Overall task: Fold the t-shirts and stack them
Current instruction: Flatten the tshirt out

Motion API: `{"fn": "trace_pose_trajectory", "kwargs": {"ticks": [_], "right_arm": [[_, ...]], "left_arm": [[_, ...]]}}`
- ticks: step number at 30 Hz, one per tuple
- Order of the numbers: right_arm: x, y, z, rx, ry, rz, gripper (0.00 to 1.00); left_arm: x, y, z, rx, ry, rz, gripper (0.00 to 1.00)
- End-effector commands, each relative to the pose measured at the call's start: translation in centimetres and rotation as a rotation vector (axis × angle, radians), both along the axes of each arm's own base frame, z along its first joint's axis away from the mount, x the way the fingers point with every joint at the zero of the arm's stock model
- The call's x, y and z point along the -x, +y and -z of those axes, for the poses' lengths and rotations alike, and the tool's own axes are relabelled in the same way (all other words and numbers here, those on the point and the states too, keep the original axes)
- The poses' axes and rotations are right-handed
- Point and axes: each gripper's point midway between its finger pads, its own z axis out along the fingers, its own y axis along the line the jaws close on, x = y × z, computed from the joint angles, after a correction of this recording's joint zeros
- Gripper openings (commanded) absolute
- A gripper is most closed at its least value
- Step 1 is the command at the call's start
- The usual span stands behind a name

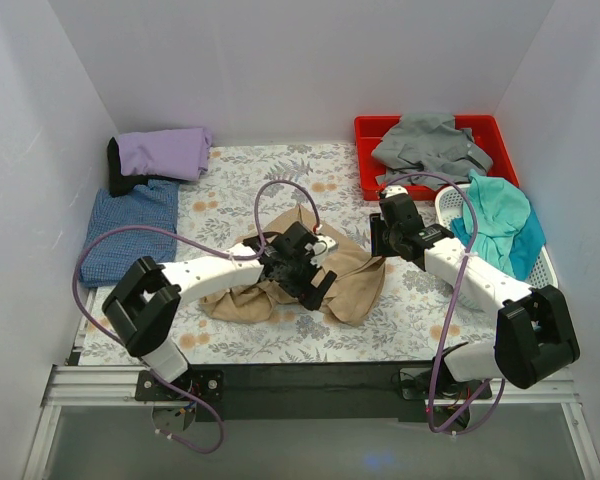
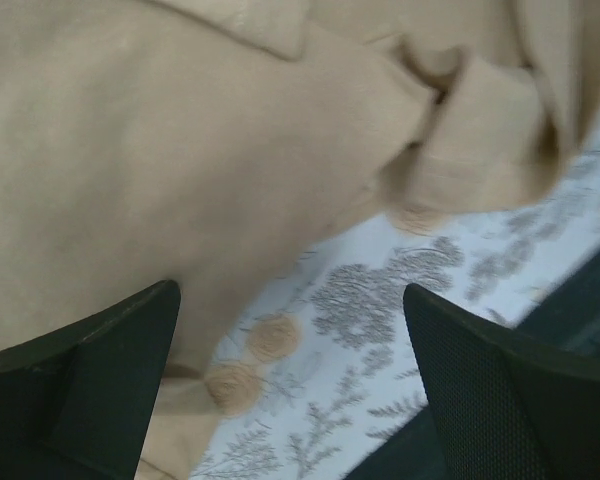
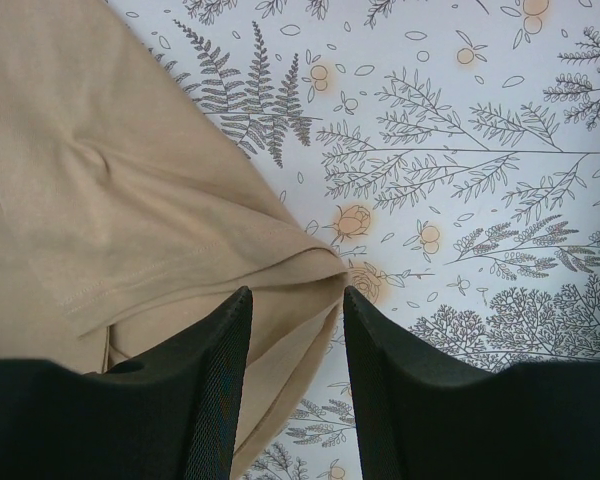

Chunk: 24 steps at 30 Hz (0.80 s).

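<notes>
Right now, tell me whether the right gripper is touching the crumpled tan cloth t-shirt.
Cannot tell. In the right wrist view the right gripper straddles a corner of the tan t-shirt, but nothing shows whether its fingers rest on it or hover above.

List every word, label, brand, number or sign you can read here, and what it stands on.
None can be read. The tan shirt, lavender shirt, grey shirt and teal shirt are plain; the blue shirt has only a fine check pattern; the tablecloth bears only a leaf-and-flower print; the red bin, white basket, left arm and right arm show no legible marking.
</notes>
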Motion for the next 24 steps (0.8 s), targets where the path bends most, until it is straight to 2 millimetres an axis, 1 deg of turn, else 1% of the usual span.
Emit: {"fn": "trace_pose_trajectory", "kwargs": {"ticks": [1,3,4,5,7,10,12,14,15,16,17,19,20,22,23,24], "right_arm": [[-0.6,0.3,-1.1,-0.022,-0.041,0.005,0.48],[-0.6,0.1,-1.1,-0.023,-0.043,0.010,0.49],[-0.5,0.2,-1.0,-0.021,-0.040,0.009,0.49],[-0.5,0.1,-1.0,-0.019,-0.041,0.011,0.49],[-0.5,0.1,-0.7,-0.014,-0.035,0.011,0.49],[-0.6,0.2,-0.6,-0.014,-0.030,0.009,0.49],[-0.6,0.2,-0.6,-0.016,-0.029,0.007,0.49],[-0.6,0.4,-0.4,-0.018,-0.026,0.002,0.49],[-0.7,0.4,-0.4,-0.019,-0.025,0.002,0.49],[-0.7,0.5,-0.3,-0.019,-0.022,0.000,0.49],[-0.7,0.6,-0.2,-0.019,-0.018,-0.005,0.49],[-0.8,0.6,-0.1,-0.019,-0.012,-0.007,0.49],[-0.8,0.7,0.0,-0.022,-0.010,-0.010,0.49],[-0.8,0.7,0.0,-0.024,-0.009,-0.010,0.49],[-0.8,0.8,0.0,-0.023,-0.009,-0.011,0.49],[-0.7,0.7,0.0,-0.021,-0.009,-0.010,0.49]], "left_arm": [[-3.7,3.3,2.1,-0.214,-0.235,-0.054,0.93],[-3.9,3.9,2.6,-0.246,-0.274,-0.028,0.93],[-4.5,3.8,2.6,-0.244,-0.310,-0.034,0.94],[-4.4,4.1,3.0,-0.260,-0.319,-0.020,0.93],[-4.7,3.8,2.8,-0.252,-0.344,-0.026,0.94],[-4.7,3.5,2.5,-0.249,-0.374,-0.022,0.93],[-4.7,3.4,1.8,-0.232,-0.390,-0.026,0.92],[-4.7,2.9,1.1,-0.204,-0.397,-0.022,0.81],[-4.7,2.7,1.0,-0.199,-0.396,-0.020,0.72],[-4.7,2.6,0.8,-0.194,-0.398,-0.020,0.62],[-4.7,2.5,0.6,-0.191,-0.399,-0.018,0.43],[-4.8,2.5,0.4,-0.190,-0.400,-0.021,0.31],[-4.8,2.4,0.3,-0.187,-0.401,-0.023,0.24],[-4.9,2.6,0.4,-0.196,-0.406,-0.025,0.16],[-4.9,2.6,0.5,-0.198,-0.404,-0.022,0.14],[-4.9,2.6,0.5,-0.200,-0.404,-0.022,0.04]]}}
